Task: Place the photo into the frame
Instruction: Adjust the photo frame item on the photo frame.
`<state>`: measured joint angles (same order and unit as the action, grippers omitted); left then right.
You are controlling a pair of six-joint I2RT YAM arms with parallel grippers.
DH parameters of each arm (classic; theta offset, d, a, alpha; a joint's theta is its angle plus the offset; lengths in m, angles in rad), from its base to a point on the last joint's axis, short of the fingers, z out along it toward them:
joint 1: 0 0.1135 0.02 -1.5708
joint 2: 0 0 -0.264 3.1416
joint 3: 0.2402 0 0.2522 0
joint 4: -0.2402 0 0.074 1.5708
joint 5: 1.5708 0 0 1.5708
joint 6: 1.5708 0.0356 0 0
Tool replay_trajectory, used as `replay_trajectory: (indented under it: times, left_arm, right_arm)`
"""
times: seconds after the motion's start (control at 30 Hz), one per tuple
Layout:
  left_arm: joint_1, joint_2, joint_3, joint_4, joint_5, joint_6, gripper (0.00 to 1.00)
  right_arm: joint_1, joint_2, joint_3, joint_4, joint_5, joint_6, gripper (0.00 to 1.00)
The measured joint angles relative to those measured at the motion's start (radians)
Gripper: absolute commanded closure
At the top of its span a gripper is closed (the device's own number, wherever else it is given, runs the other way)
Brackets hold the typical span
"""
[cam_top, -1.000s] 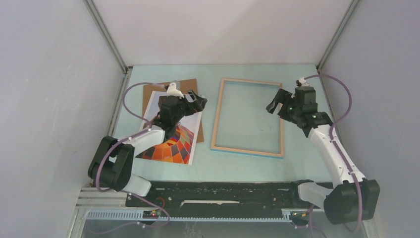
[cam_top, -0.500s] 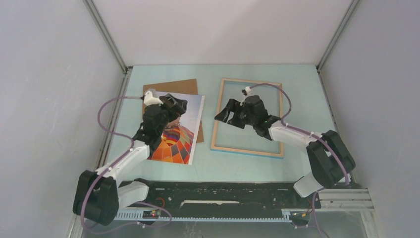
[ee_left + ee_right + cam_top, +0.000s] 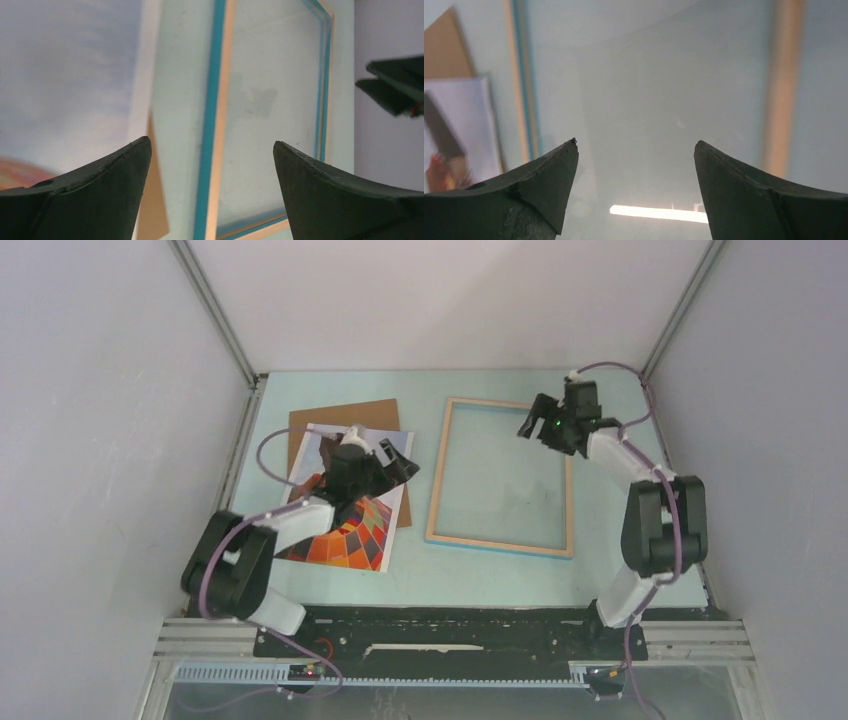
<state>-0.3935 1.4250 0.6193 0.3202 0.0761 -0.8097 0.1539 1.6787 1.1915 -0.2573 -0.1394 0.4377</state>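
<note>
Step, pre-grasp: left gripper [image 3: 402, 467], fingers apart, over photo [image 3: 352, 530] at centre left; right gripper [image 3: 530, 420], fingers apart, above frame [image 3: 436, 482]; next move likely needs pinching the photo's edge.

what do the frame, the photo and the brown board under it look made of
frame: likely light wood, pale matte rails, blue painted edge.
photo: thin paper print, white border.
board: cardboard or fibreboard, plain matte brown; cannot tell which.
</note>
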Motion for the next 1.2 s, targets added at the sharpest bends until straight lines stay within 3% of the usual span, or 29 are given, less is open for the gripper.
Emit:
replay_trajectory:
  times: [0.17, 0.33, 0.77, 0.93, 1.2]
  left_arm:
    - [-0.021, 0.195, 0.164, 0.047, 0.107, 0.002, 0.0]
    - [-0.027, 0.298, 0.211, 0.096, 0.172, 0.008, 0.01]
    - [-0.052, 0.326, 0.212, 0.112, 0.181, 0.036, 0.01]
    - [-0.064, 0.326, 0.212, 0.113, 0.171, 0.051, 0.0]
    - [-0.075, 0.326, 0.212, 0.113, 0.163, 0.053, 0.0]
  right_arm:
    - [-0.117, 0.24, 0.299, -0.122, 0.053, -0.103, 0.09]
    - [-0.164, 0.458, 0.576, -0.222, 0.091, -0.138, 0.09]
    - [-0.213, 0.575, 0.674, -0.24, -0.004, 0.014, 0.16]
    - [-0.22, 0.681, 0.814, -0.259, -0.013, 0.017, 0.16]
    - [-0.232, 0.7, 0.839, -0.264, -0.039, 0.016, 0.16]
